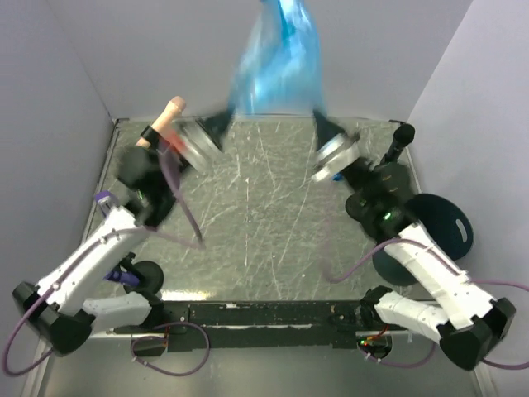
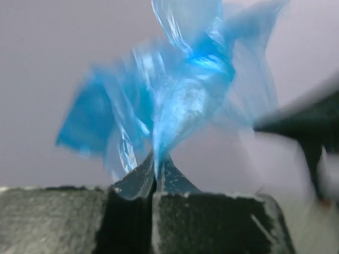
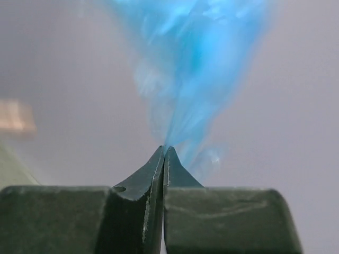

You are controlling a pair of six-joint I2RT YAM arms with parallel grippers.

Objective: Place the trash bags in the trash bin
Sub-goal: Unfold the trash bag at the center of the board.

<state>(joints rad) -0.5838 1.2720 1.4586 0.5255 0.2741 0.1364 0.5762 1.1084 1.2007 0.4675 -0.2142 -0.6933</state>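
Observation:
A translucent bright-blue trash bag [image 1: 277, 62] hangs stretched and blurred high above the far edge of the table, held between both grippers. My left gripper [image 1: 221, 121] is shut on its lower left part; in the left wrist view the film [image 2: 180, 90] rises from the closed tips [image 2: 157, 161]. My right gripper [image 1: 321, 122] is shut on its lower right part; in the right wrist view the film [image 3: 190, 69] fans up from the closed tips [image 3: 165, 151]. The dark navy trash bin [image 1: 446, 222] lies at the right edge, partly hidden by my right arm.
A peach-coloured handle with a black band [image 1: 168, 118] stands at the far left. A black stand post [image 1: 399, 141] rises at the far right. A black round base [image 1: 149, 273] sits near the left arm. Grey walls enclose the scratched table [image 1: 264, 215].

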